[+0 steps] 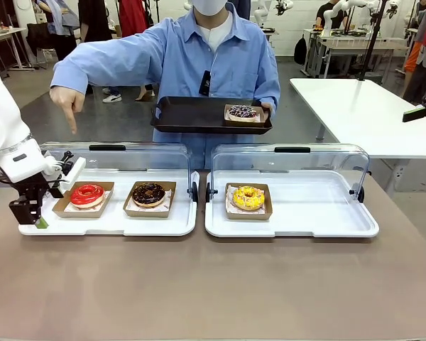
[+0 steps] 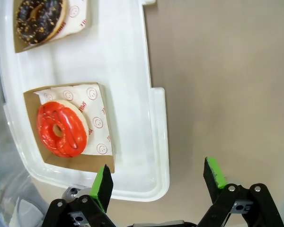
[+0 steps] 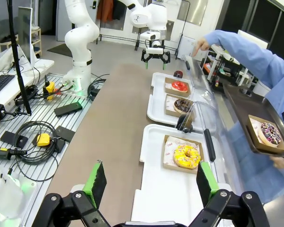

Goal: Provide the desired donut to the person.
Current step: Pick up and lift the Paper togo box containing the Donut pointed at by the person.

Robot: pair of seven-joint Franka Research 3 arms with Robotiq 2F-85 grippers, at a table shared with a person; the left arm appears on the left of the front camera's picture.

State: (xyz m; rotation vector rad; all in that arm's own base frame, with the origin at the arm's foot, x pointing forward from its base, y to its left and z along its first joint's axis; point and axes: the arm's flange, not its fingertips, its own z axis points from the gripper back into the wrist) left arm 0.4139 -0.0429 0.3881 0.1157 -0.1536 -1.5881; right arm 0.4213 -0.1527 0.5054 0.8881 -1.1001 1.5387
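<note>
1. Now, my left gripper (image 2: 158, 177) hangs wide open and empty, straddling the rim of the white tray (image 2: 132, 71). If I drop straight down, a pad clips that rim.
2. The person's hand (image 1: 67, 99) points down at the red donut (image 2: 61, 128), which sits in its cardboard boat (image 2: 102, 146) just beside me. Pinch too deep and I smear the icing.
3. The chocolate donut (image 1: 149, 193) sits next door, so any drift serves the wrong one.
4. My right gripper (image 3: 150, 177) is released too, far from the yellow donut (image 3: 187, 156).
5. The person's black tray (image 1: 192, 117) already carries a donut, so a careless set-down lands on it.
</note>
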